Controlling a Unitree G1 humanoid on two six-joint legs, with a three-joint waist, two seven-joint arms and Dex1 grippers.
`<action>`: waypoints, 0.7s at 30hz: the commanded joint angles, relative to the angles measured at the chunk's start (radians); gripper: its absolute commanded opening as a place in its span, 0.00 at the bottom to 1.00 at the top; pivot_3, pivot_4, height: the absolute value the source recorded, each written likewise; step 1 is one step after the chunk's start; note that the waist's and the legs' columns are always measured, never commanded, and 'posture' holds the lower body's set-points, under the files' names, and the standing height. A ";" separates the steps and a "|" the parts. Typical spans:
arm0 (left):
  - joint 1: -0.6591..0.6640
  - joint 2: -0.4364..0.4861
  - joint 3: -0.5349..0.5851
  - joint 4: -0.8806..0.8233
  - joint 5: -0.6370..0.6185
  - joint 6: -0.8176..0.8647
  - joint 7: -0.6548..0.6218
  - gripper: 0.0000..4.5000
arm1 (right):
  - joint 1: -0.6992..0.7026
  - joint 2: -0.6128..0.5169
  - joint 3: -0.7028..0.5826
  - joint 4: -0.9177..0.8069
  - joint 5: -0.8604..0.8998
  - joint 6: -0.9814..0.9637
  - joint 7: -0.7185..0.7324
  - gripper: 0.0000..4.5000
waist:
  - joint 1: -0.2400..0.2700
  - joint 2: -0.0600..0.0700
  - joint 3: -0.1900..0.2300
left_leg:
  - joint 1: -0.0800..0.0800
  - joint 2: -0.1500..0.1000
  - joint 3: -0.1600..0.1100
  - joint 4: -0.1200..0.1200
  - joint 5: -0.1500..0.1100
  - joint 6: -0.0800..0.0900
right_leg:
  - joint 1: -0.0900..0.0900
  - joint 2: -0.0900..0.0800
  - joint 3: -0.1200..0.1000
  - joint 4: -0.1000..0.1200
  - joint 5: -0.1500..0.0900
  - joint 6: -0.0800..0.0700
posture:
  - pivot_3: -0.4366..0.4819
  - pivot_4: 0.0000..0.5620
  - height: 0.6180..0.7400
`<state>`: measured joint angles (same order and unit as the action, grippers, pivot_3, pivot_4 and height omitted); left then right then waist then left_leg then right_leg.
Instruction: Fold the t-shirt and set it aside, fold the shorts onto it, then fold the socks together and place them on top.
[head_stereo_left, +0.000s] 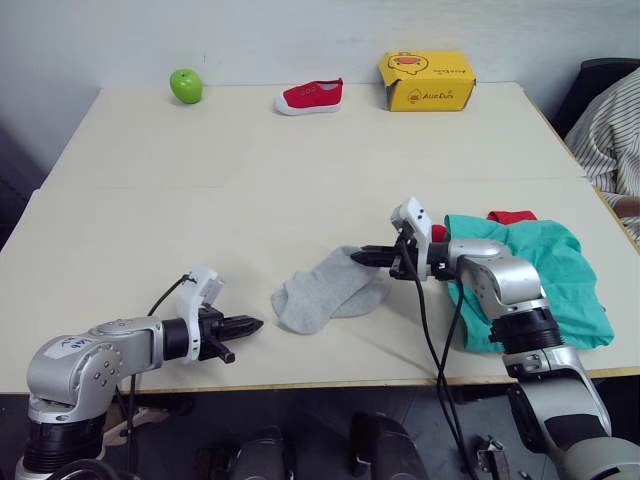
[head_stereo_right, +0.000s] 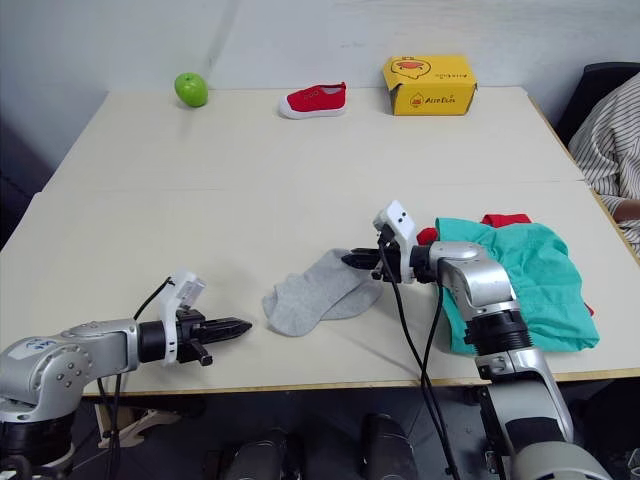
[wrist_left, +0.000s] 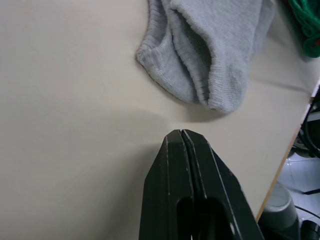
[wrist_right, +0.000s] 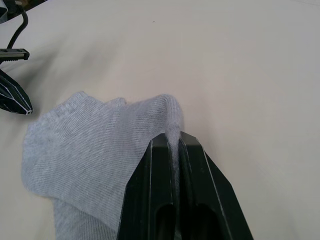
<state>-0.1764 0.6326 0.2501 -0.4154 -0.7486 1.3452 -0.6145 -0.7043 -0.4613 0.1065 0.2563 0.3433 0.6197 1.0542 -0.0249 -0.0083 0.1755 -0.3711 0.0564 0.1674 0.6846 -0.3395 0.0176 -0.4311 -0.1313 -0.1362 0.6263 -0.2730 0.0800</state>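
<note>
From the head camera, the socks lie overlapped near the table's front edge, roughly in the middle. The right gripper reaches in from the right and pinches their far right edge. The left gripper hovers just left of the socks, apart from them. On the right the shorts sit spread over the t-shirt, whose red shows only at the edges. An apple, a small red shoe and a yellow box line the far side; a person's striped sleeve shows at the right.

The left wrist camera shows its fingers pressed together, holding nothing, with the sock cuffs just ahead.

The right wrist camera shows grey cloth caught between its closed fingers, seemingly only a thin fold.

The risk, as I see it: with so little cloth held, a lift could take one sock and leave the other, or the bite could slip and undo the pairing.
</note>
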 joint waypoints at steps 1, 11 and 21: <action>-0.004 0.011 0.003 -0.006 -0.044 -0.001 -0.028 0.00 | 0.023 -0.007 -0.021 -0.045 0.020 0.009 -0.006 0.01 | -0.002 0.000 0.000 | 0.000 0.000 0.000 0.000 0.000 0.000 | 0.000 0.000 0.000 0.000 0.000 0.000 | 0.48 0.27 1.00; -0.086 -0.172 0.124 -0.011 -0.163 0.269 0.194 0.47 | 0.056 0.004 0.005 -0.051 0.010 0.004 -0.005 0.00 | -0.003 0.000 0.000 | 0.000 0.000 0.000 -0.001 0.000 0.000 | 0.000 0.000 0.001 0.000 0.000 0.000 | 0.48 0.27 1.00; -0.114 -0.268 0.104 -0.001 -0.246 0.269 0.393 0.44 | 0.054 0.008 0.017 -0.049 0.004 0.002 0.001 0.00 | -0.003 0.000 0.000 | 0.001 0.000 0.001 -0.001 0.000 0.000 | 0.000 0.000 0.001 0.000 0.000 0.000 | 0.48 0.27 1.00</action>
<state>-0.2774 0.3656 0.3577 -0.4115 -0.9612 1.6137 -0.2375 -0.6493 -0.4571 0.1175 0.2365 0.3410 0.6312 1.0454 -0.0275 -0.0087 0.1757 -0.3704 0.0560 0.1680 0.6838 -0.3395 0.0175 -0.4310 -0.1312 -0.1352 0.6261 -0.2729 0.0802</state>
